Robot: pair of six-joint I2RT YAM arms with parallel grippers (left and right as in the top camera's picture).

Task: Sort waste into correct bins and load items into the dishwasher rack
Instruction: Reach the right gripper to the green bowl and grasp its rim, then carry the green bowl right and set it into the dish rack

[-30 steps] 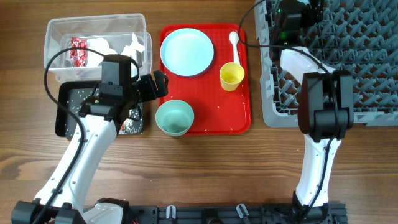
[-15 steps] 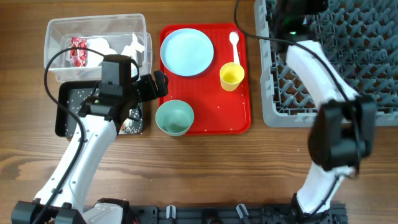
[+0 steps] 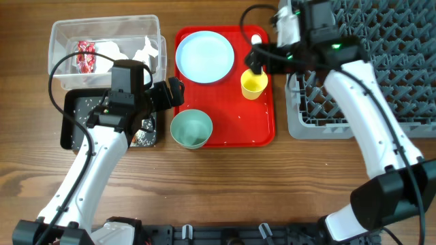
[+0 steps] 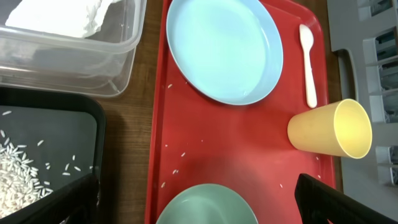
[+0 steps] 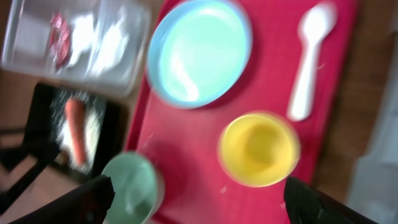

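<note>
Your right pincer [image 5: 198, 191] hangs spread wide above the small yellow plastic cup [image 5: 258, 149], upright on the flat red tray [image 5: 186, 162] — come down off-centre and you could tip it onto the white plastic spoon [image 5: 309, 59].

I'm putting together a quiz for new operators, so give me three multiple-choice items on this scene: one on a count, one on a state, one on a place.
1. How many pieces of tableware sit on the red tray?
A. two
B. four
C. six

2. The mint bowl is:
A. upright and empty
B. full of rice
C. upside down

3. The carrot lies in or on:
A. the mint bowl
B. the black tray
C. the red tray

Answers:
1 B: plate, spoon, yellow cup and bowl.
2 A: its inside shows only bare green.
3 B: the right wrist view shows it there, beside the rice.
</note>
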